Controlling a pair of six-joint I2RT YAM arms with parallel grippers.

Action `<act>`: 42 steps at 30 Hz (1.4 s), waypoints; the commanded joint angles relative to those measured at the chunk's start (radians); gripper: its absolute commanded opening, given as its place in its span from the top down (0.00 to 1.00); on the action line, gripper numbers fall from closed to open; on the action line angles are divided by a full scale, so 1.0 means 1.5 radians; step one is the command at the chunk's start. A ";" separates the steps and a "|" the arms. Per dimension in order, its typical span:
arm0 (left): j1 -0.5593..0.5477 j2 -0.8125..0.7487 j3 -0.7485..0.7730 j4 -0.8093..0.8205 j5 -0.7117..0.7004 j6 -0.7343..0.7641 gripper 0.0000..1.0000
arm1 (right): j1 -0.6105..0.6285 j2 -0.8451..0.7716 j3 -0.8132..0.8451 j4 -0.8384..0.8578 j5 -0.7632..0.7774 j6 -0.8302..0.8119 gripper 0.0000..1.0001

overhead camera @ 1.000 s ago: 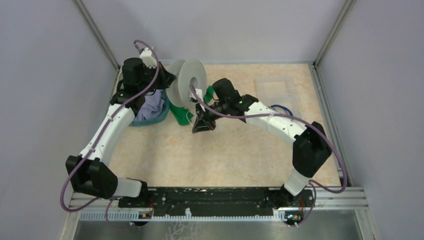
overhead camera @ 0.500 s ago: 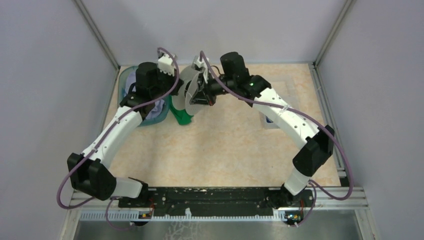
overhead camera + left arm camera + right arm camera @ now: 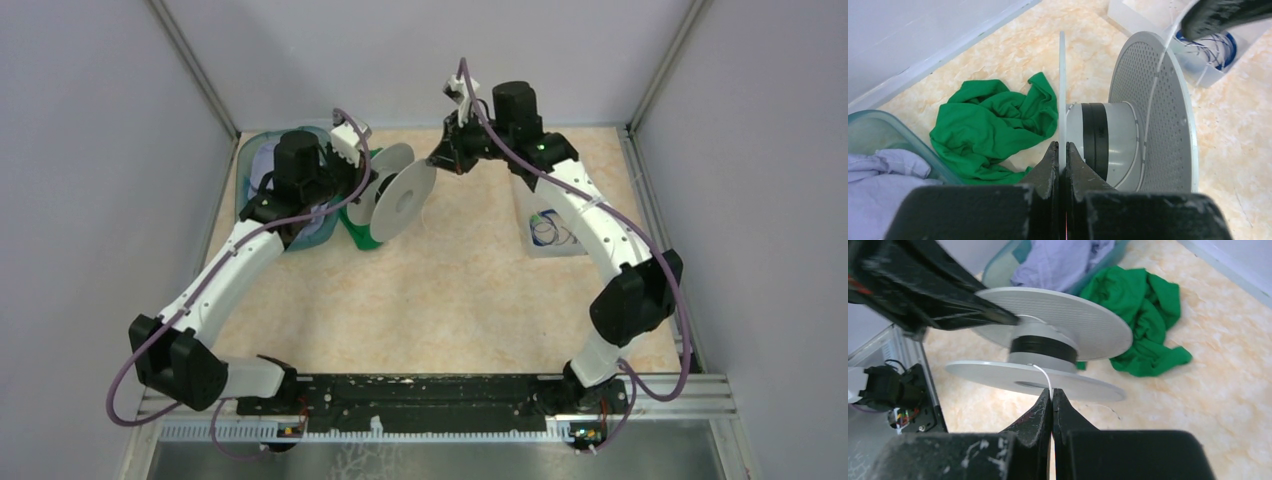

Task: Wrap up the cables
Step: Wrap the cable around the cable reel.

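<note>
Winding step: left gripper [image 3: 1060, 149] clamps round pale-grey plastic spool [image 3: 1150, 100]; right gripper [image 3: 1052, 393], beside spool, pinches hair-thin whitish cable [image 3: 1044, 374]. Next, likely: right gripper opens, lets go of cable.

Three cams on me, quick rundown. The top one sits above and behind my bases, looking down and forward over the whole table [image 3: 450, 300]. The near edge is at the bottom of frame, the far edge and both far corners up top. It's the widest, furthest view.

The left wrist cam rides just behind my left gripper [image 3: 1061, 147] and looks along it toward the far right corner. It's super close to the spool [image 3: 1153, 115].

The right wrist cam sits behind my right gripper [image 3: 1052, 392], facing across toward the left edge, also close.

All three catch the spool, the green cloth [image 3: 1143, 325] and the teal bin [image 3: 998, 270]. Each wrist cam also sees the other arm's gripper.
</note>
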 commanded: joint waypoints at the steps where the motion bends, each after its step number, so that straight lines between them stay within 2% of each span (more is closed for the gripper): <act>1: -0.002 -0.037 0.003 0.025 0.054 0.011 1.00 | -0.039 -0.009 -0.030 0.037 0.034 -0.003 1.00; 6: -0.001 -0.043 0.006 0.017 0.081 -0.005 1.00 | -0.072 -0.009 -0.088 0.061 0.040 -0.020 0.99; 18: 0.010 -0.053 0.026 0.009 0.103 -0.042 1.00 | -0.081 -0.031 -0.221 0.086 0.044 -0.067 0.86; 24: 0.025 -0.058 0.028 0.015 0.104 -0.072 1.00 | -0.081 -0.043 -0.272 0.097 0.008 -0.073 0.78; 27: 0.030 -0.060 0.027 0.015 0.099 -0.075 1.00 | -0.082 -0.058 -0.275 0.084 0.006 -0.090 0.71; 31: 0.036 -0.062 0.025 0.018 0.082 -0.081 1.00 | -0.086 -0.095 -0.279 0.078 0.015 -0.109 0.56; 37: 0.048 -0.063 0.028 0.018 0.066 -0.101 1.00 | -0.087 -0.172 -0.354 0.118 0.019 -0.123 0.35; 42: 0.057 -0.061 0.029 0.021 0.081 -0.107 1.00 | -0.087 -0.206 -0.432 0.155 0.003 -0.156 0.30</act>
